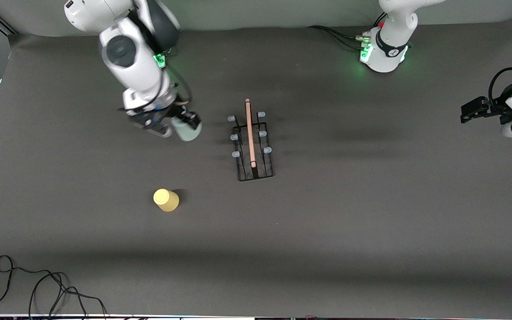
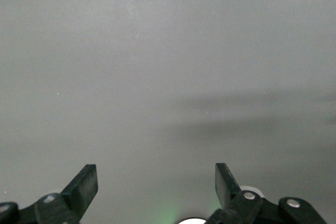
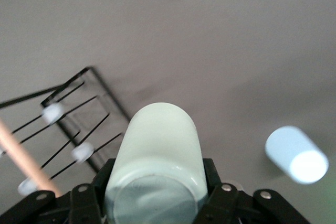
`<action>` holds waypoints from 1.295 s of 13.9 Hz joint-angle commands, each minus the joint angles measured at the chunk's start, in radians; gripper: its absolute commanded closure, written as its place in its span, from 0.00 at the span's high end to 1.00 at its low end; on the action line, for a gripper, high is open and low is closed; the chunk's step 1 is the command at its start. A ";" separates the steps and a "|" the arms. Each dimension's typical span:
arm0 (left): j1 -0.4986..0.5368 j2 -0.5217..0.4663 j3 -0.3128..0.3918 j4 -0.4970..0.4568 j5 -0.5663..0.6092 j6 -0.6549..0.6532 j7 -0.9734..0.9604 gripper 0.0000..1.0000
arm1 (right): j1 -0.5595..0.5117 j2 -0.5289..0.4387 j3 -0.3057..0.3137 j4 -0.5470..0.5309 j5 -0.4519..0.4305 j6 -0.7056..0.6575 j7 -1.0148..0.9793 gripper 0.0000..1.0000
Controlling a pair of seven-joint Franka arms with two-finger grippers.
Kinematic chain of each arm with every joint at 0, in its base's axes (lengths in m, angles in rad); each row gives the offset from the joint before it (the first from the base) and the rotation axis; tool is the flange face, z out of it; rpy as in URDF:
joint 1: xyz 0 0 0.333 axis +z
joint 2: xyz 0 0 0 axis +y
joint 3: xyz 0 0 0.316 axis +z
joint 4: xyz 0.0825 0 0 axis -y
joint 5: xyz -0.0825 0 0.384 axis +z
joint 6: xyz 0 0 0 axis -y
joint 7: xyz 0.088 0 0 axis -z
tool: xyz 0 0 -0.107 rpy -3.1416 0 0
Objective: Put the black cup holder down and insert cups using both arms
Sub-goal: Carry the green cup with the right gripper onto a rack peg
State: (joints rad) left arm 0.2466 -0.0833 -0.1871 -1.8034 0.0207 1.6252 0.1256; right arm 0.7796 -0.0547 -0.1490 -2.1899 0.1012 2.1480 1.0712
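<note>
We have the right tool [image 1: 177, 126] clenched on the pale green cup [image 1: 188, 129], lifted over the surface [image 1: 371, 213] beside the black cup holder [image 1: 252, 141], which stands mid-surface with all six prongs bare. We judge the insertion step just begun: next we must tip the cup mouth-down over a capped prong [image 1: 231, 119]. The yellow cup [image 1: 166, 200] sits nearer the front camera, well apart; a light blue cup [image 3: 296, 154] lies near. The left tool [image 2: 156, 187] waits released at its end; room around is ample.
</note>
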 commanded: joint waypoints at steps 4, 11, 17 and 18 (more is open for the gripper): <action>-0.206 0.037 0.202 0.122 0.001 -0.074 0.026 1.00 | 0.180 0.085 -0.012 0.041 0.012 0.099 0.243 0.00; -0.340 0.054 0.279 0.130 0.071 -0.111 0.022 1.00 | 0.217 0.183 -0.012 0.039 0.003 0.170 0.276 0.00; -0.299 0.050 0.288 0.125 0.007 -0.084 0.011 1.00 | 0.205 0.171 -0.020 0.042 0.003 0.159 0.256 1.00; -0.300 0.050 0.287 0.125 0.007 -0.087 0.009 1.00 | 0.199 0.156 -0.033 0.044 0.003 0.158 0.236 1.00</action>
State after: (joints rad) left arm -0.0505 -0.0358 0.1002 -1.6912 0.0423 1.5479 0.1401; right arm 0.9790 0.1257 -0.1588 -2.1581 0.1029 2.3158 1.3222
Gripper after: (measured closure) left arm 0.000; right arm 0.000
